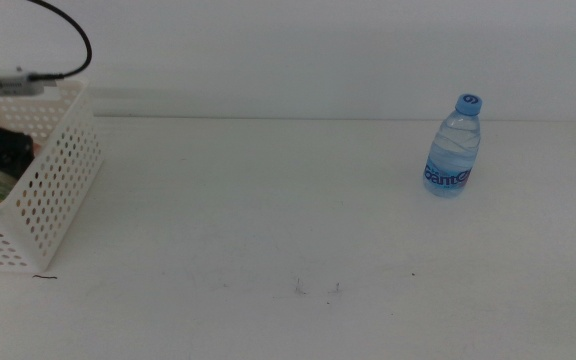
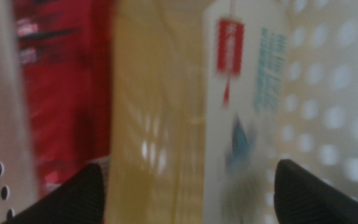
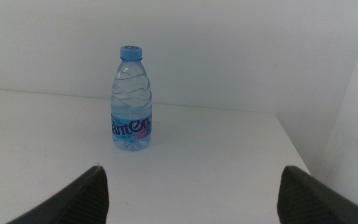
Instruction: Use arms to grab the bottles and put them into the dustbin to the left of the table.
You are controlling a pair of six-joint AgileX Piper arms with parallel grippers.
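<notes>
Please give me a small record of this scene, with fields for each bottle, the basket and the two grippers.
water bottle: upright on the table, far right part, blue cap on
tea bottle: inside the dustbin, yellow, label showing
red can: inside the dustbin, beside the tea bottle
left gripper: open, inside the dustbin, jaws on either side of the tea bottle
right gripper: open, holds nothing, faces the water bottle, apart from it
</notes>
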